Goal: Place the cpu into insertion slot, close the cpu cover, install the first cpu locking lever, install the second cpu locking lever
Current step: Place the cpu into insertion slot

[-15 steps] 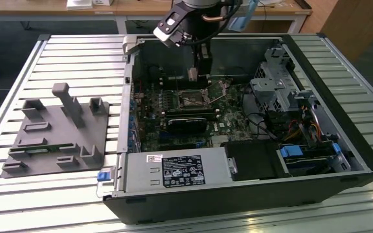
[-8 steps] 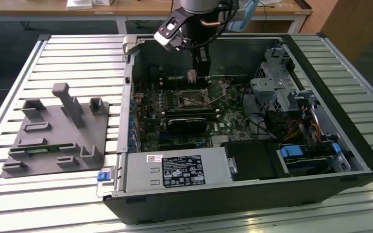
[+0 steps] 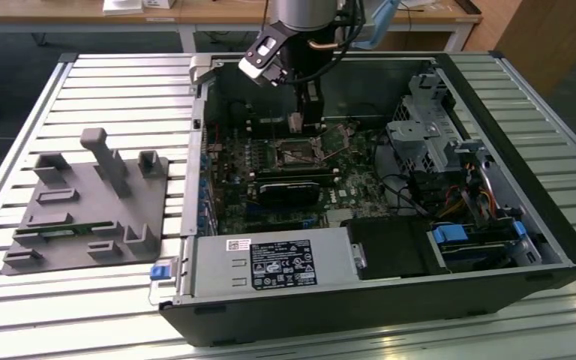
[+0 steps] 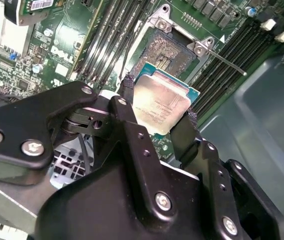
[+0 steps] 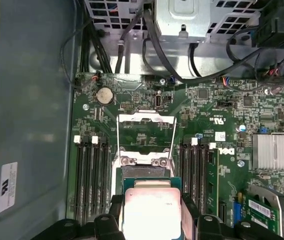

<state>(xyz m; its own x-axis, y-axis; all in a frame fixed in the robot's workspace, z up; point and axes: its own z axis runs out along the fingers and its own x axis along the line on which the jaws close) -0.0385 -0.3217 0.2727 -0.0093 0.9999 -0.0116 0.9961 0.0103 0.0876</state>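
Nearest us, in the second wrist view, the gripper (image 4: pixel 159 100) has its two matte black fingers (image 4: pixel 182 136) clamped on opposite edges of the cpu (image 4: pixel 157 107). The cpu is a flat square chip with a pale brushed-metal lid on a green rim. It is held just beside the slot (image 4: pixel 167 52), not seated in it. The slot's dark, grainy pin field lies bare inside a thin metal rim. A thin straight steel lever (image 4: pixel 227 63) juts out from the slot's corner.

In the first wrist view the cover (image 5: pixel 145 131), a slim silver frame with a big square window, stands open beyond the slot. Around it the green board (image 5: pixel 216 107) carries long black memory slots (image 5: pixel 94 175) and a ribbed silver heatsink (image 5: pixel 273 151).

In the exterior view the board lies in an open black and grey metal case (image 3: pixel 268 315). The case stands on a desk (image 3: pixel 118 82) of ribbed aluminium slats. A grey moulded fixture (image 3: pixel 88 202) sits close beside it, at the exterior view's left.
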